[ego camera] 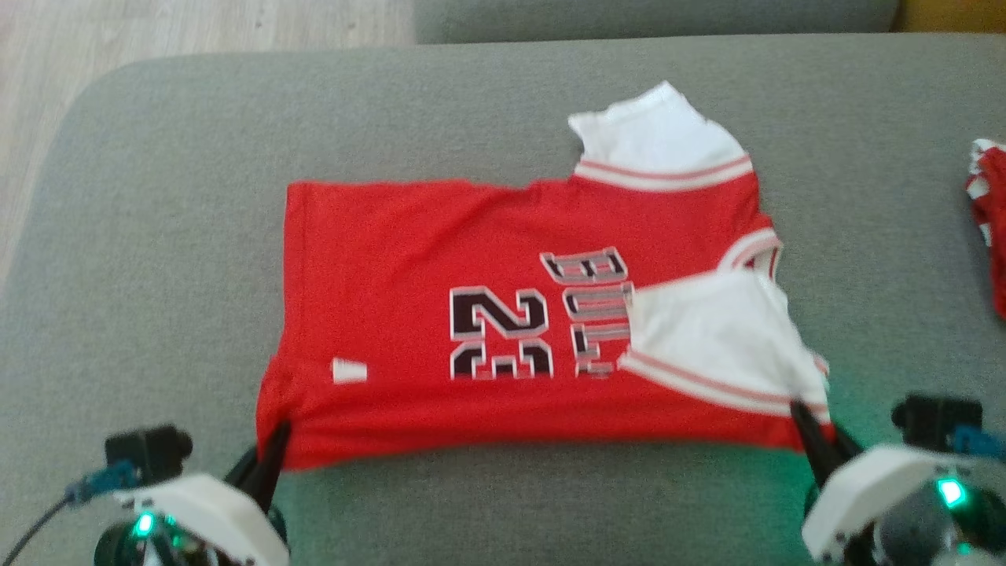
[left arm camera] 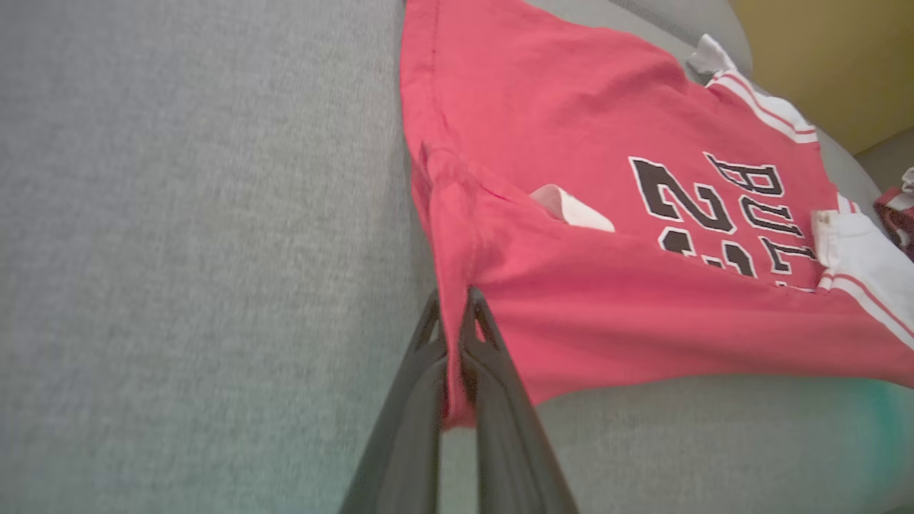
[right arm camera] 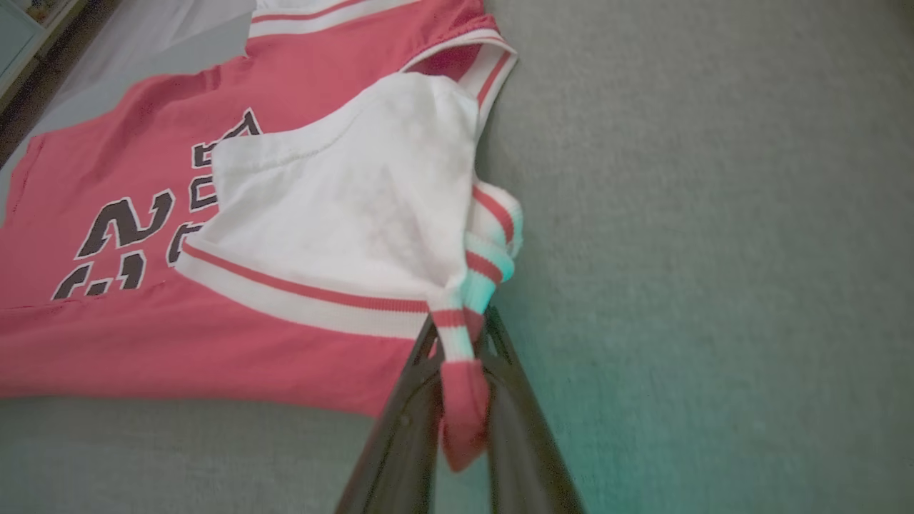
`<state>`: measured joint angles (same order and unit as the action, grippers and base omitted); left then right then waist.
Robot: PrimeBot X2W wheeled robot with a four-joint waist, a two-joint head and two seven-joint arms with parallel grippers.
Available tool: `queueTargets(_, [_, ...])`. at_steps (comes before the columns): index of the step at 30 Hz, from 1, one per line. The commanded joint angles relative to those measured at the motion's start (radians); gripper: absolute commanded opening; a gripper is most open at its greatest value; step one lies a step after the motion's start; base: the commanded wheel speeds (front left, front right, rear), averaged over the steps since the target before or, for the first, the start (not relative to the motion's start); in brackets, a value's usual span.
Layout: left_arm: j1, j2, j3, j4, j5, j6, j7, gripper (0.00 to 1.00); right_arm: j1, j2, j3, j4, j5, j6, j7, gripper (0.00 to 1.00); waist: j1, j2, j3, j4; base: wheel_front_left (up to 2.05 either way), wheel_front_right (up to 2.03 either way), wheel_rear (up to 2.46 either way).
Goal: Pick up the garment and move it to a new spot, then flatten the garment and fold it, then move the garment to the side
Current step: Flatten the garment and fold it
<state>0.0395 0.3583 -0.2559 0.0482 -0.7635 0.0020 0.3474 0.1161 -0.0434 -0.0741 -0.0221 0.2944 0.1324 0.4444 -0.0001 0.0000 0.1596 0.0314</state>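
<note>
The garment (ego camera: 440,259) is a red jersey with black numbers, white sleeves and striped trim, lying spread on a grey cushion with its hem to the left. My left gripper (ego camera: 275,444) is shut on the garment's near hem corner; in the left wrist view the red cloth (left arm camera: 571,300) is pinched between the dark fingers (left arm camera: 485,357). My right gripper (ego camera: 809,424) is shut on the near shoulder, and in the right wrist view the striped trim (right arm camera: 457,335) is squeezed between its fingers (right arm camera: 510,385). A white sleeve (right arm camera: 343,207) is folded over the chest.
The grey cushion (ego camera: 157,236) spreads wide around the jersey. Another red and white cloth (ego camera: 992,220) lies at the right edge. Pale wooden floor (ego camera: 118,31) shows past the cushion's far left corner. A yellow piece of upholstery lies beyond the cushion.
</note>
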Motion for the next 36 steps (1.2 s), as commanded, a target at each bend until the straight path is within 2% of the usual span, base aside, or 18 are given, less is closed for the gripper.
queueTargets(1, [-0.001, 0.037, 0.059, -0.046, -0.005, 0.019, 0.006, 0.00, 0.008, -0.010, 0.006, -0.050, 0.010, -0.002, 0.008, 0.00, 0.0001, 0.0000, -0.012, -0.012, 0.00, 0.00, 0.00])
queueTargets(6, [0.093, 0.028, 0.067, -0.111, -0.023, 0.067, 0.021, 0.00, 0.093, -0.007, 0.005, -0.053, 0.054, -0.002, 0.005, 0.00, 0.0001, 0.0000, -0.023, -0.029, 0.00, 0.00, 0.00])
queueTargets(7, [0.103, 0.022, 0.060, -0.109, -0.024, 0.072, 0.026, 0.00, 0.100, -0.007, 0.008, -0.045, 0.064, -0.002, 0.001, 0.40, 0.0001, 0.0000, -0.024, -0.030, 0.00, 0.00, 0.00])
queueTargets(8, [0.111, 0.014, 0.054, -0.105, -0.026, 0.078, 0.030, 0.49, 0.103, -0.007, 0.011, -0.035, 0.071, -0.002, -0.002, 1.00, 0.0001, 0.0000, -0.025, -0.031, 0.00, 0.00, 0.00])
queueTargets(9, [0.115, 0.008, 0.047, -0.097, -0.022, 0.084, 0.030, 1.00, 0.103, -0.007, 0.015, -0.026, 0.073, -0.002, -0.008, 1.00, 0.0001, 0.0000, -0.026, -0.031, 0.00, 0.00, 0.00])
queueTargets(11, [0.117, -0.004, 0.030, -0.075, -0.013, 0.087, 0.027, 1.00, 0.098, -0.007, 0.021, -0.009, 0.080, -0.002, -0.026, 1.00, 0.0001, 0.0000, -0.027, -0.030, 0.00, 0.00, 0.00])
queueTargets(14, [0.102, -0.031, 0.027, -0.053, 0.015, 0.096, -0.034, 1.00, 0.083, -0.007, 0.028, 0.002, 0.079, -0.002, -0.078, 1.00, 0.0001, 0.0000, -0.030, -0.027, 0.00, 0.00, 0.00])
queueTargets(20, [0.042, -0.074, 0.053, -0.045, 0.137, 0.101, -0.319, 1.00, 0.035, -0.007, 0.032, -0.051, 0.014, -0.002, -0.230, 1.00, 0.0001, 0.0000, -0.037, -0.019, 0.00, 0.00, 0.00])
queueTargets(21, [0.042, -0.074, 0.053, -0.045, 0.137, 0.101, -0.319, 1.00, 0.035, -0.007, 0.032, -0.051, 0.014, -0.002, -0.230, 1.00, 0.0001, 0.0000, -0.037, -0.019, 0.00, 0.00, 0.00])
queueTargets(27, [-0.024, -0.083, 0.051, -0.059, 0.276, 0.127, -0.535, 1.00, -0.011, -0.007, 0.062, -0.145, -0.070, -0.002, -0.344, 1.00, 0.0001, 0.0000, -0.045, -0.010, 0.00, 0.00, 0.00])
queueTargets(31, [-0.054, -0.079, 0.044, -0.072, 0.334, 0.145, -0.571, 1.00, -0.029, -0.007, 0.081, -0.213, -0.096, -0.002, -0.375, 1.00, 0.0001, 0.0000, -0.048, -0.009, 0.00, 0.00, 0.00])
queueTargets(36, [-0.070, -0.065, 0.027, -0.075, 0.369, 0.159, -0.560, 1.00, -0.027, -0.007, 0.085, -0.264, -0.101, -0.002, -0.361, 1.00, 0.0001, 0.0000, -0.047, -0.013, 0.00, 0.00, 0.00])
